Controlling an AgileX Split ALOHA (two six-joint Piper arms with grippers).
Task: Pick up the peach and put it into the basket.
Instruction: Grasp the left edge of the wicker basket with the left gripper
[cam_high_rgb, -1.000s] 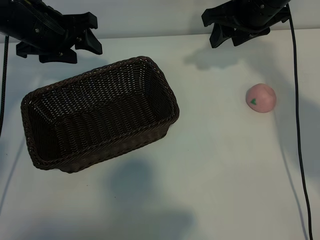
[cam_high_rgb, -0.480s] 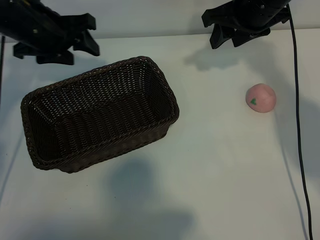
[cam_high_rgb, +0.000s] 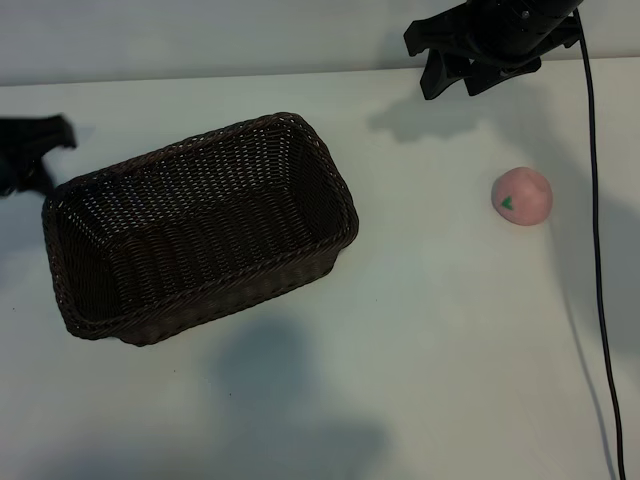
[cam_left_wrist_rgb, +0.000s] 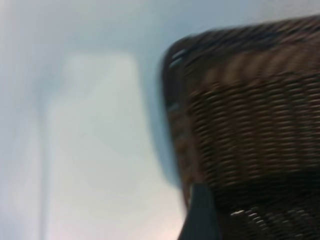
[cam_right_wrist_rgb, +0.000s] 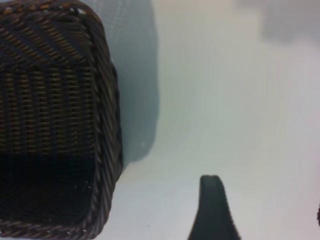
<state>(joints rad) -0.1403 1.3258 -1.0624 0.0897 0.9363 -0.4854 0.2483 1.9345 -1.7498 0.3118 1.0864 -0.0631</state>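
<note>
The near part of the white counter (cam_high_rgb: 420, 380) carries only soft shadows, and a black cable (cam_high_rgb: 598, 300) runs along its right side from the far edge toward the near edge.

Farther in, on the left half, sits the basket (cam_high_rgb: 200, 230), a dark-brown woven rectangle with a braided rim, turned at a slant so that its right end points toward the far side. Nothing lies inside it. The left wrist view shows one of its rounded corners (cam_left_wrist_rgb: 240, 115) from close by, blurred, and the right wrist view shows another corner (cam_right_wrist_rgb: 55, 115) with bare counter beside it.

At about the same depth on the right half rests the peach (cam_high_rgb: 522, 196), a small pale-pink ball with a green leaf mark facing up. It lies on the counter well apart from the basket and nothing touches it.

At the left edge, just beside the basket's far-left corner, is the left pincer (cam_high_rgb: 30, 155). Only part of it shows; its jaws stand wide apart and hold nothing.

Farthest back, at the far right, the right pincer (cam_high_rgb: 455, 65) hangs above the counter, beyond the peach and somewhat to its left. Its jaws stand well apart and it holds nothing; one dark fingertip (cam_right_wrist_rgb: 214, 210) shows in its own wrist view.
</note>
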